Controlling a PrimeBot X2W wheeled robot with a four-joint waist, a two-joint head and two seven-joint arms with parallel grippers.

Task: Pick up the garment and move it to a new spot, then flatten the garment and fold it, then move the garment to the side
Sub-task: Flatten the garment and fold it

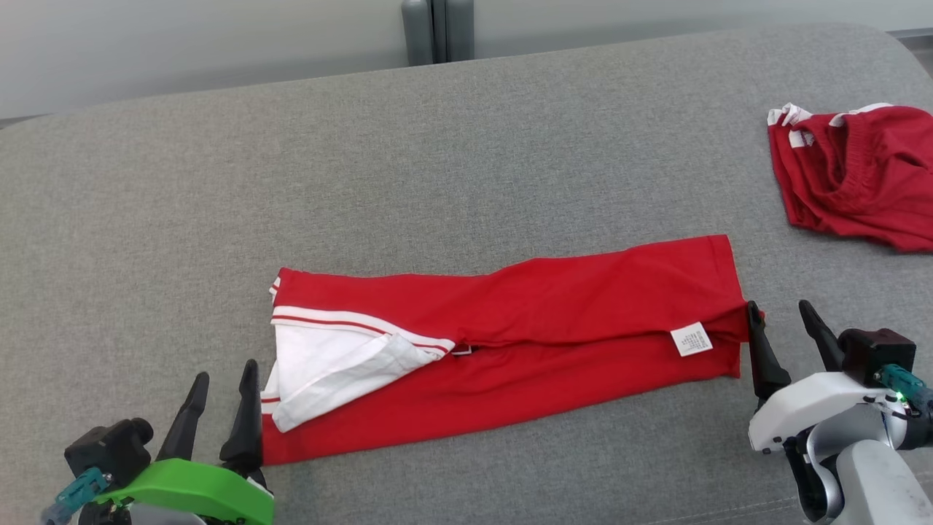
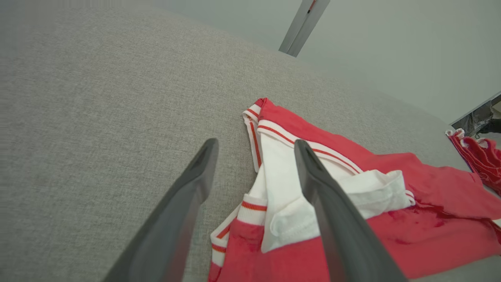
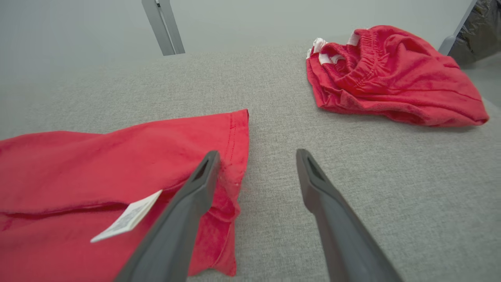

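The folded red shirt [image 1: 510, 343] lies midway along the worktop's [image 1: 437, 160] front edge. The left claw [image 1: 225, 369] and right claw [image 1: 778, 304] stand wide and empty at its ends. Red shorts [image 1: 860, 175] lie at the right edge.

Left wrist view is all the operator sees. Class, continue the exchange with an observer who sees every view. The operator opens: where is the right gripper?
Observer: The right gripper is open at the hem end of the shirt, one finger at its edge, holding nothing.
Operator: Anything marking that end?
Observer: A white label lies on the fabric near the hem.
Operator: And the red heap at my far right?
Observer: Crumpled shorts with a gathered waistband, lying apart from the shirt.
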